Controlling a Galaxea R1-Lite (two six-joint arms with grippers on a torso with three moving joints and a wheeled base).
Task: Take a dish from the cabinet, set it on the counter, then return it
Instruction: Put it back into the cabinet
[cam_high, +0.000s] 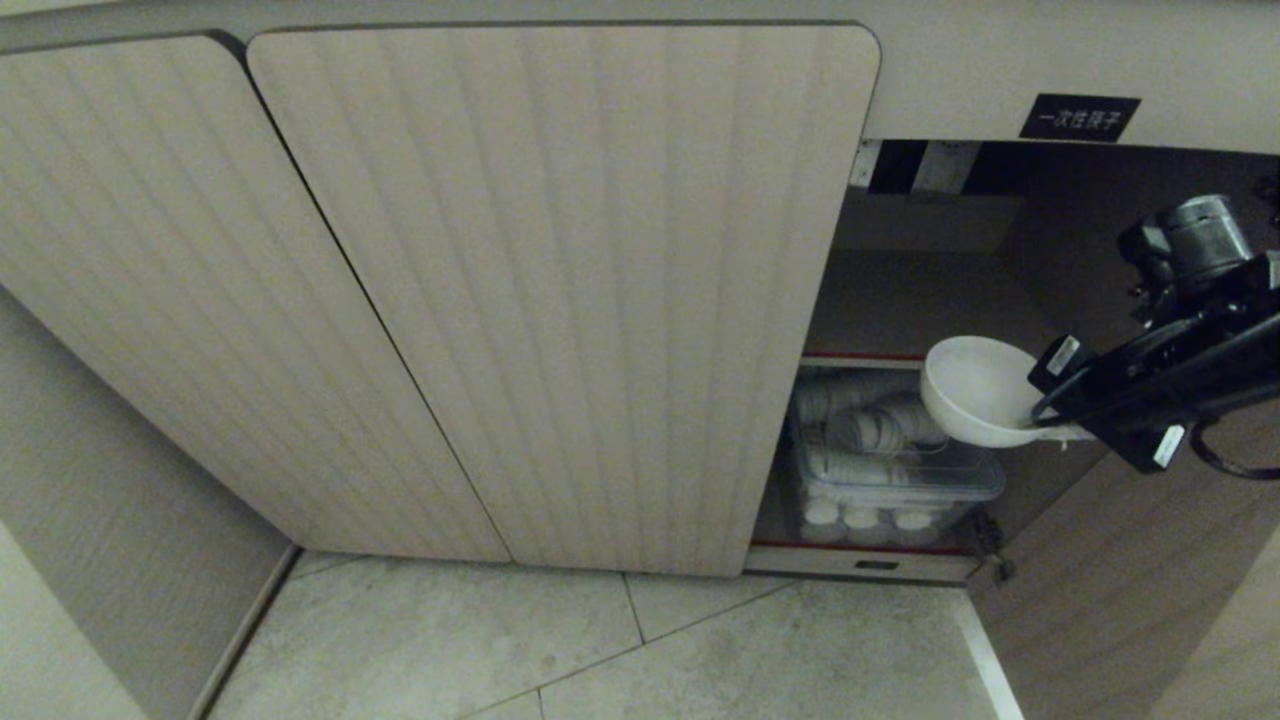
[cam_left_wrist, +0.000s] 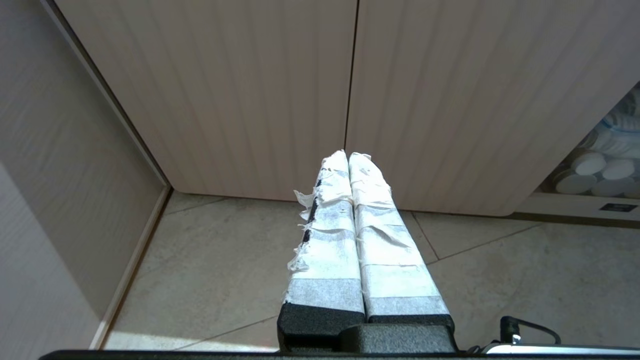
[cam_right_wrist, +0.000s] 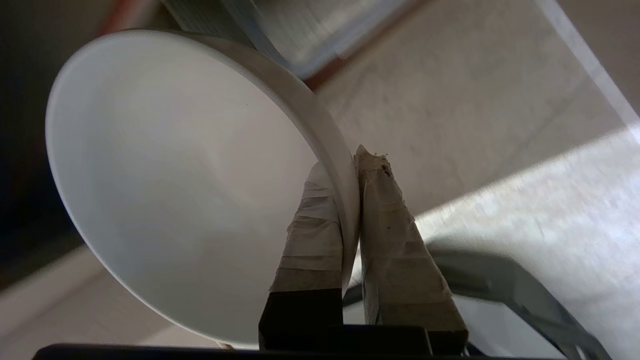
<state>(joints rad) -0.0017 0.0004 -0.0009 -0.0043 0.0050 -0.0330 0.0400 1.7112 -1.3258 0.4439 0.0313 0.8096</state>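
Note:
The dish (cam_high: 975, 385) is a plain white bowl, held in the air in front of the cabinet's (cam_high: 560, 290) open right bay. My right gripper (cam_high: 1050, 428) is shut on its rim, one taped finger inside the bowl and one outside. In the right wrist view the dish (cam_right_wrist: 180, 185) fills much of the left half of the frame and the gripper (cam_right_wrist: 345, 165) pinches its edge. My left gripper (cam_left_wrist: 346, 155) is shut and empty, parked low over the floor before the shut doors. The counter is out of view.
Inside the open bay, stacked white cups and a clear plastic box (cam_high: 890, 470) sit on shelves with red front edges (cam_high: 860, 357). A black label (cam_high: 1078, 117) is above the opening. The open door (cam_high: 1130, 580) hangs at the right. Tiled floor (cam_high: 620, 650) lies below.

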